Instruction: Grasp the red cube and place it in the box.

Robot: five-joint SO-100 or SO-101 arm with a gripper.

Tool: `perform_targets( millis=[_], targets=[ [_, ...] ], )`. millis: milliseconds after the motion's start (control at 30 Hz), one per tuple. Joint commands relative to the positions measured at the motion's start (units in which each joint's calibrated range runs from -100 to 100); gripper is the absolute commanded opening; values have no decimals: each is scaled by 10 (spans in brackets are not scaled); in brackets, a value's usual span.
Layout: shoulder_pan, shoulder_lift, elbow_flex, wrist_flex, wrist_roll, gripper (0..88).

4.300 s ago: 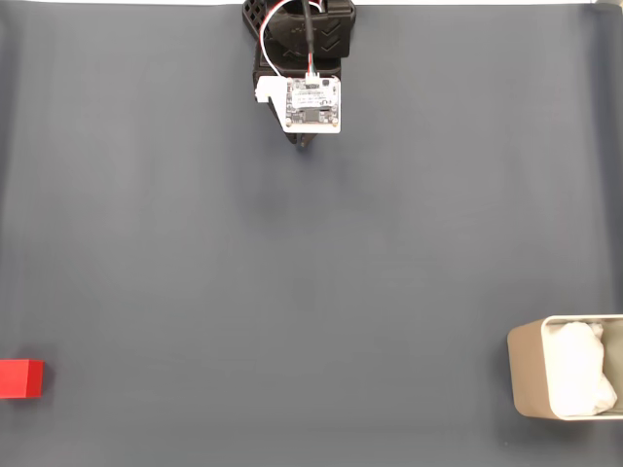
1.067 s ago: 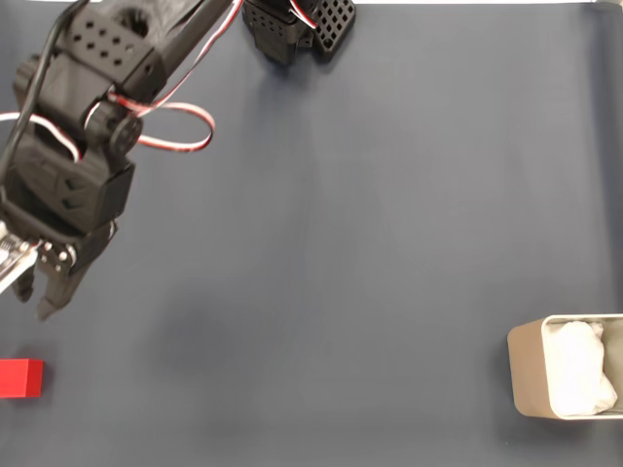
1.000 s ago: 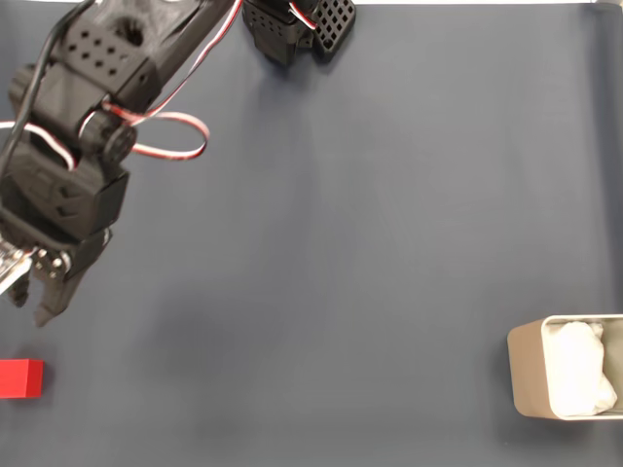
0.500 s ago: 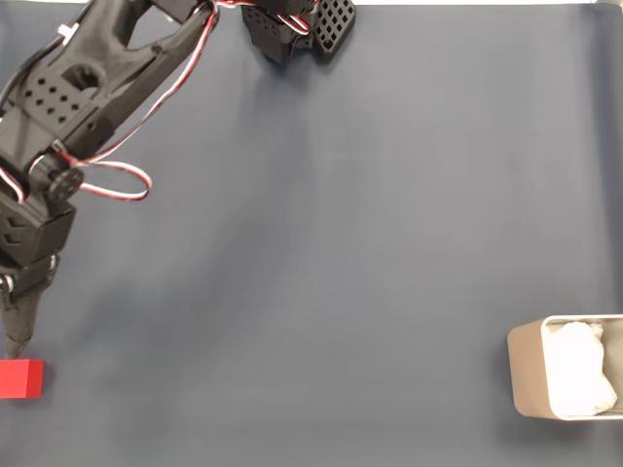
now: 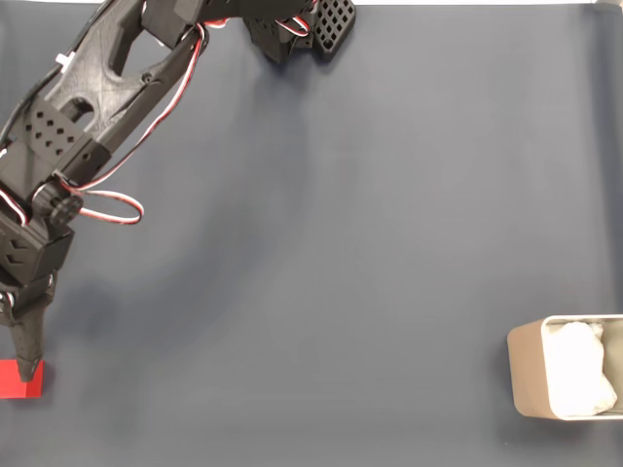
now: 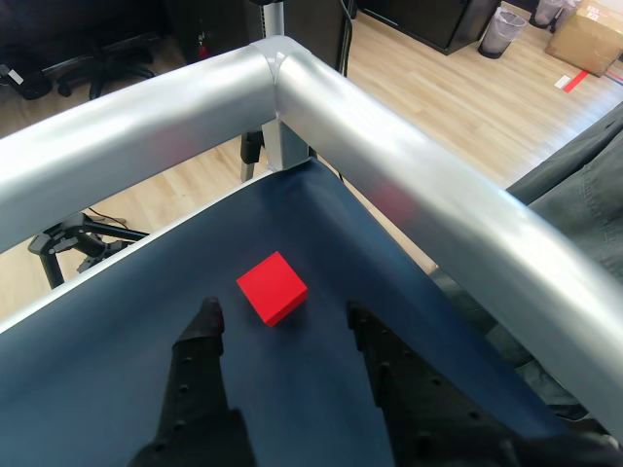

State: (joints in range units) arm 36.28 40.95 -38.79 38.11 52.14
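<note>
The red cube (image 5: 12, 383) lies on the dark mat at the far lower left edge of the fixed view. My gripper (image 5: 21, 362) reaches down over it, and one dark fingertip overlaps the cube's top right corner. In the wrist view the cube (image 6: 273, 287) rests on the mat just beyond my gripper (image 6: 282, 316), which is open with one finger on each side and nothing held. The cube is centred on the gap between them. The beige box (image 5: 526, 379) with its white lining stands at the lower right edge of the fixed view, far from the gripper.
The arm's base (image 5: 297, 24) sits at the top centre and its links stretch diagonally to the lower left. In the wrist view, silver frame rails (image 6: 389, 165) meet at the table corner just behind the cube, with wood floor and grey fabric (image 6: 584, 185) beyond.
The arm swung out from its folded pose at the top to the left. Over the last second the gripper moved down the left edge until its fingertip overlaps the cube. Cube and box stayed put.
</note>
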Motion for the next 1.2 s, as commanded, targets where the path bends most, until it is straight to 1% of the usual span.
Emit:
perform_targets(
  millis=[0, 467, 867, 1167],
  targets=[
    [-1, 7, -44, -20, 2, 314],
    [-9, 71, -124, -36, 3, 356],
    [-8, 110, -131, -48, 11, 370],
    [-12, 142, -131, -78, 14, 375]
  ],
)
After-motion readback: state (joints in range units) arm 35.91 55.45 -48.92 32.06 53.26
